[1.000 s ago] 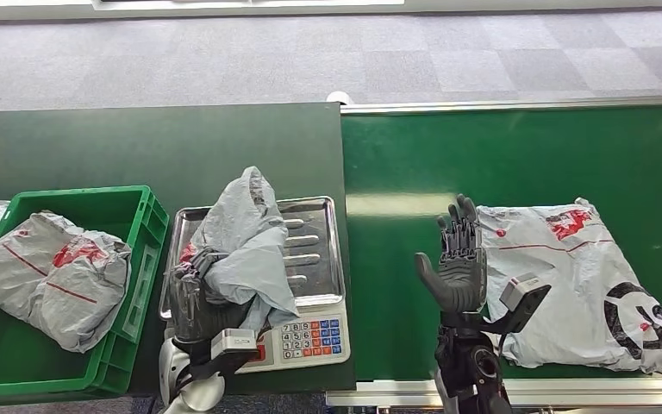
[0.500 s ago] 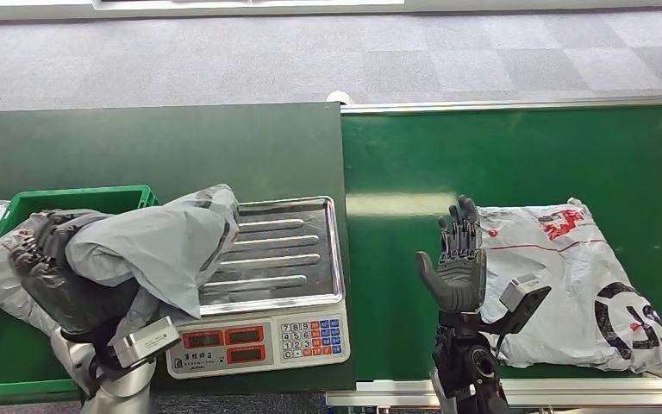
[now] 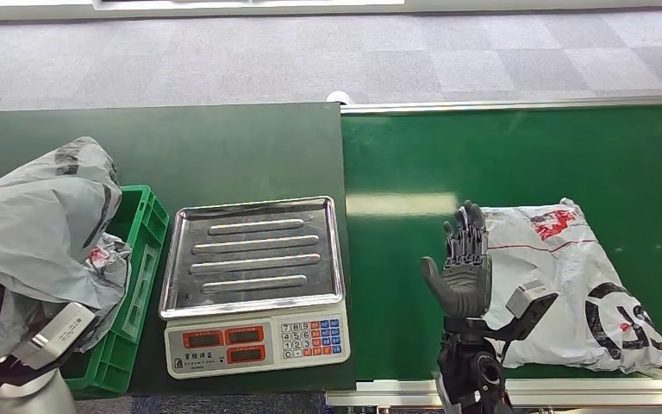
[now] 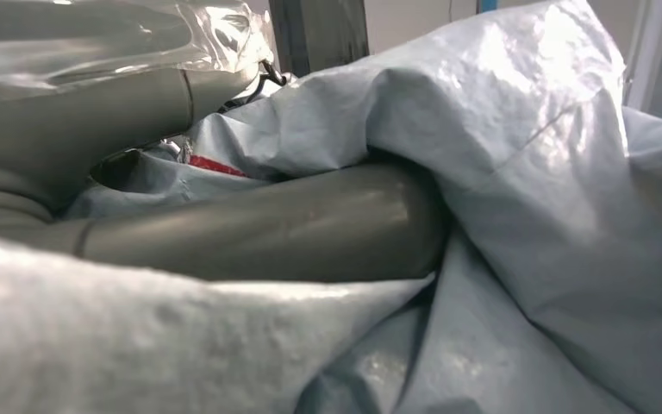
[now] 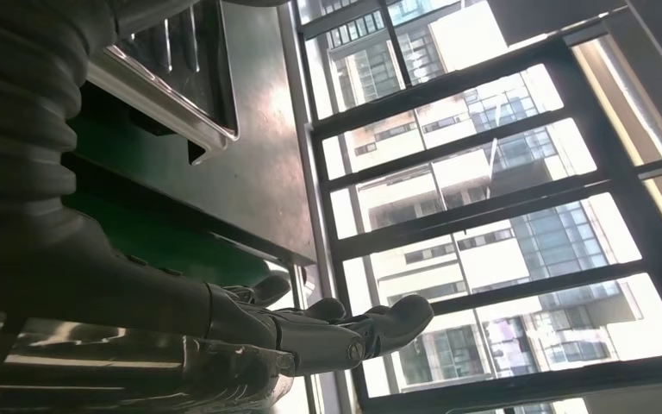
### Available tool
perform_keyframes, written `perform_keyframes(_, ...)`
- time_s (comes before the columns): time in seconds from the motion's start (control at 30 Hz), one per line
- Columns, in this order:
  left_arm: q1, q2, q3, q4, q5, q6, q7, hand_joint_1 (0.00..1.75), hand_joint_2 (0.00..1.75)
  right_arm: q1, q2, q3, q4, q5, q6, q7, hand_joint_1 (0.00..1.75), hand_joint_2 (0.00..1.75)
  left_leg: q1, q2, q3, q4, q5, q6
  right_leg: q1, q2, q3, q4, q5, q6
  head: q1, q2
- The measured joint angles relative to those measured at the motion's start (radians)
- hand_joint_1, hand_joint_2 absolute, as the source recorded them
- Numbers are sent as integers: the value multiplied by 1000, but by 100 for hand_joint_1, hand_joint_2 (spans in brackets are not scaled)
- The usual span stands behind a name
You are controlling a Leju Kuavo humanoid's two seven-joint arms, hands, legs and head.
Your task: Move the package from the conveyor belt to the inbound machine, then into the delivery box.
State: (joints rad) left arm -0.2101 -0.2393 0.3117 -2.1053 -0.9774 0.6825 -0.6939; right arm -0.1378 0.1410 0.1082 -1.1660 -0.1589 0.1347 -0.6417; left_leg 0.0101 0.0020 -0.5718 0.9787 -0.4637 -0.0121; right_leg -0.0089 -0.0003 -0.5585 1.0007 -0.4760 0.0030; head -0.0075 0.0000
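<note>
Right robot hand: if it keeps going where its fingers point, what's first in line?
Looks free. The right robot hand points up and away over the bare conveyor belt; the package lies beside it, off that line. Depth is uncertain.

The scale (image 3: 254, 289) has a keypad (image 3: 310, 335) at about five o'clock on its front panel, with keys that look numbered, though the digits are too small to make out. Two red displays (image 3: 225, 343) sit at about seven o'clock of that keypad; no figures can be made out. The package (image 3: 582, 280) on the conveyor belt (image 3: 517, 155) bears red and black printing, none of it legible.
</note>
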Motion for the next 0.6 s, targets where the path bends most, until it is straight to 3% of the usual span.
perform_keyframes(0.37,-50,33,155,4,-18,0,0,175,0,38,0,-7,-53,3,-6,11,0,175,0,0,0,0,0,0,0,0,0,0,0,0,0,0)
perform_keyframes(0.6,-79,67,266,112,-61,0,0,175,0,63,-1,-10,-87,-1,-21,21,0,175,0,2,0,0,0,0,0,1,-1,0,0,0,0,0)
